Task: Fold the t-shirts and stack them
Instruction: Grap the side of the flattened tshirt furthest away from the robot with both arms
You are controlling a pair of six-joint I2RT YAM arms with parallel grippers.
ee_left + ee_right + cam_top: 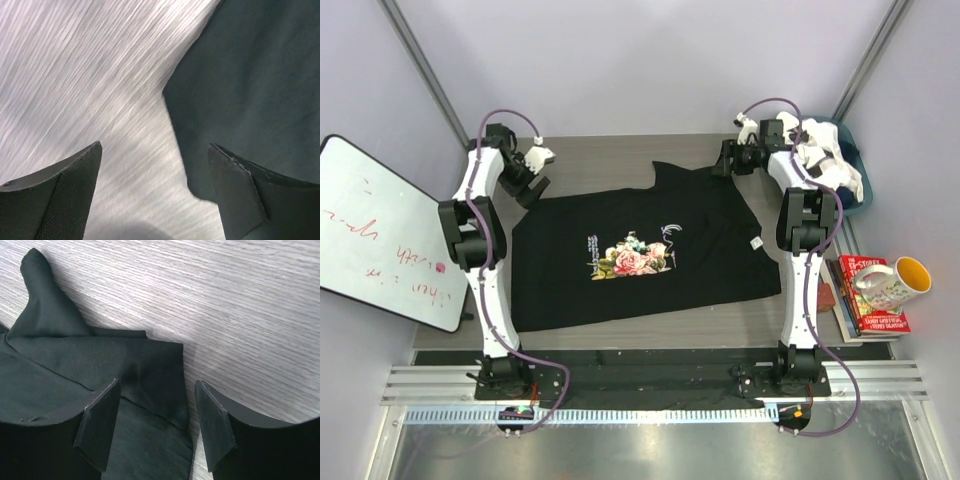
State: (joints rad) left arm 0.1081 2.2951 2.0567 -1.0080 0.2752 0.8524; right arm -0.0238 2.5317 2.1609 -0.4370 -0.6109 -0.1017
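Note:
A black t-shirt (640, 255) with a rose print and white script lies spread flat on the table. Over its far left corner hangs my left gripper (527, 183), open; in the left wrist view (155, 167) the shirt's edge (240, 75) runs under the right finger (240, 195) and bare table shows between the jaws. At the far right shoulder my right gripper (727, 160) is open too; in the right wrist view (157, 412) a folded corner of black cloth (145, 370) lies between its fingers, ungripped. A white t-shirt (828, 160) is bunched in a blue bin.
The blue bin (852, 150) stands at the far right behind the right arm. A stack of books (872, 298) with a mug (892, 282) on it sits at the right edge. A whiteboard (380, 230) leans at the left. A metal rail (650, 385) runs along the near edge.

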